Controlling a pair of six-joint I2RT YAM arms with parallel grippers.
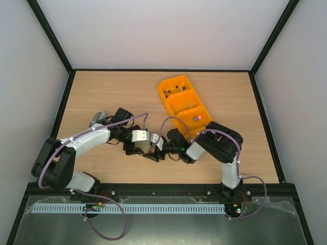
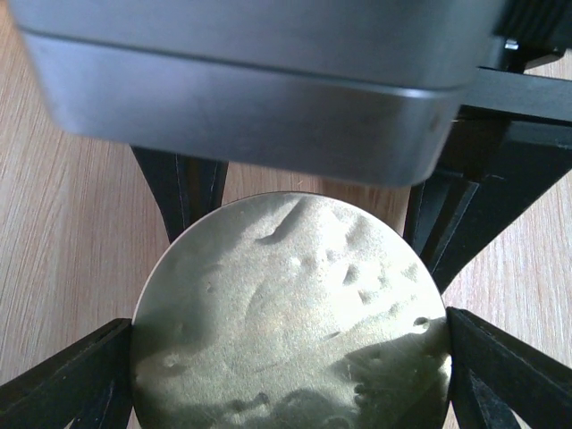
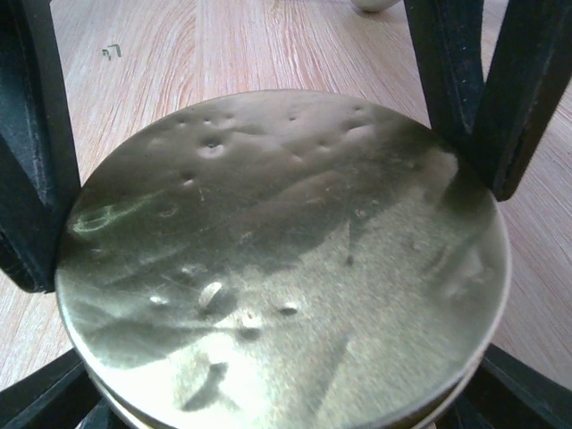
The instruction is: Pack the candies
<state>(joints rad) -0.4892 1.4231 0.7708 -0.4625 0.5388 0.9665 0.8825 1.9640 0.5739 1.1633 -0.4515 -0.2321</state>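
Note:
A round gold lid (image 2: 290, 322) fills both wrist views, its dented top (image 3: 277, 259) facing the cameras. My left gripper (image 2: 290, 366) is shut on the lid, one black finger (image 2: 63, 380) pressed to each side of its rim. My right gripper (image 3: 286, 402) grips from the opposite side, its fingers (image 3: 527, 389) lower, on the container under the lid, most of which is hidden. In the top view both grippers meet near the table's front middle, left (image 1: 144, 147) and right (image 1: 157, 149). The candies (image 1: 196, 118) lie in an orange tray, more of them (image 1: 171, 91) in its far compartment.
The orange tray (image 1: 176, 108) has three compartments and lies slanted at the back right, close behind my right arm. A silver scoop (image 1: 96, 118) lies behind my left arm. A tiny scrap (image 3: 111, 51) lies on the wooden table (image 1: 112, 92).

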